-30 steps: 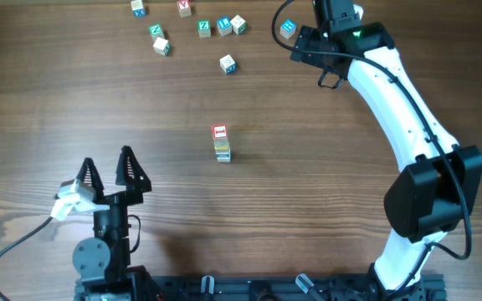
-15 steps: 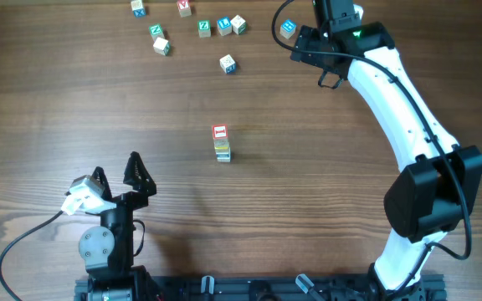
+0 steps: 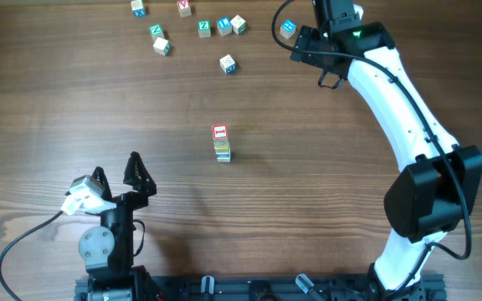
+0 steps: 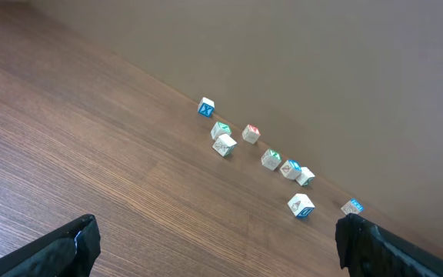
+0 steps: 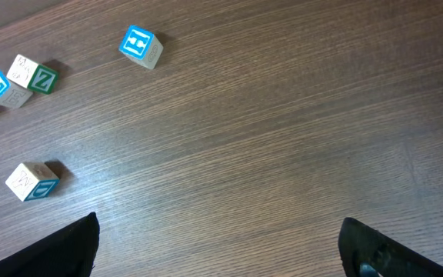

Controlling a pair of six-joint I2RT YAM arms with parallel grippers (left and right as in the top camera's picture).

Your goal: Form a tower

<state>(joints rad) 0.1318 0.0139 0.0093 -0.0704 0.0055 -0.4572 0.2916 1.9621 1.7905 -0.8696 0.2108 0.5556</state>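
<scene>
Surface: brown wood-grain table [image 3: 99,100], loose pale letter cubes [image 3: 203,27] near far edge | Tower: red-topped stack of pale wooden cubes [image 3: 221,143], upright mid-table | Left gripper [image 4: 218,246]: wide apart, empty | Right gripper [image 5: 218,250]: wide apart, empty

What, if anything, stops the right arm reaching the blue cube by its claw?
Probably nothing. The right claw is open, and the blue cube sits alone on bare table ahead of it, apart from the other cubes.

Matt grained wooden table [image 3: 99,109]; pale wooden cubes in tower [image 3: 221,143].
</scene>
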